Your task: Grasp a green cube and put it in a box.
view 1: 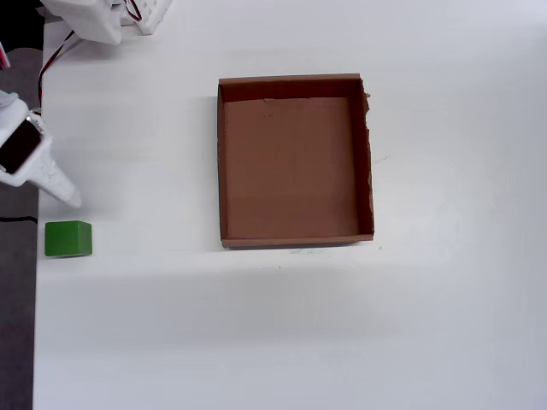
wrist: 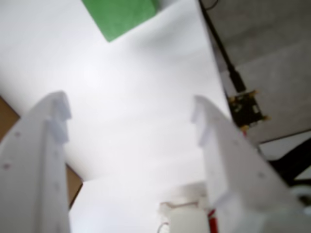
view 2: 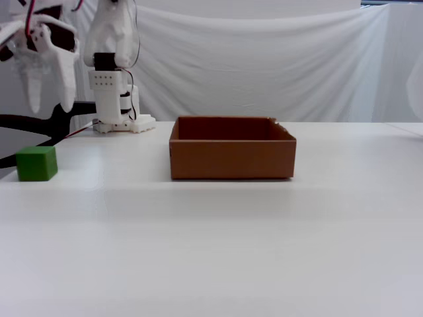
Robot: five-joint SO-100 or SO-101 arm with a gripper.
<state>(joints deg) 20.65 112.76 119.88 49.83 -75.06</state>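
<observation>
Here, a small, solid, bright-green cube (view 1: 67, 238) is seen at the far left of the overhead view, resting on the white tabletop (view 1: 256, 333) right beside its left edge. In the fixed view the same cube (view 2: 36, 163) is found at the left of the frame, sitting flat on the table surface (view 2: 218, 244). In the wrist view only part of it (wrist: 120, 16) is caught, at the top of the frame, blurred.

The white two-finger gripper (view 2: 47, 103) is held up in the air at the upper left of the fixed view, pointing downward, clear of the table and above the cube. Its fingers are spread apart with nothing between them, as is shown plainly in the wrist view, where the gripper (wrist: 129, 109) frames bare white table. In the overhead view a fingertip (view 1: 67, 195) is seen just above the cube in the frame.

The shallow rectangular brown cardboard box (view 1: 224, 162) is placed in the middle of the overhead view, well apart from the cube, with a ragged right wall and an empty floor. In the fixed view the box (view 2: 231, 158) stands at centre. The white arm base (view 2: 119, 99) is seen behind it, to the left.
</observation>
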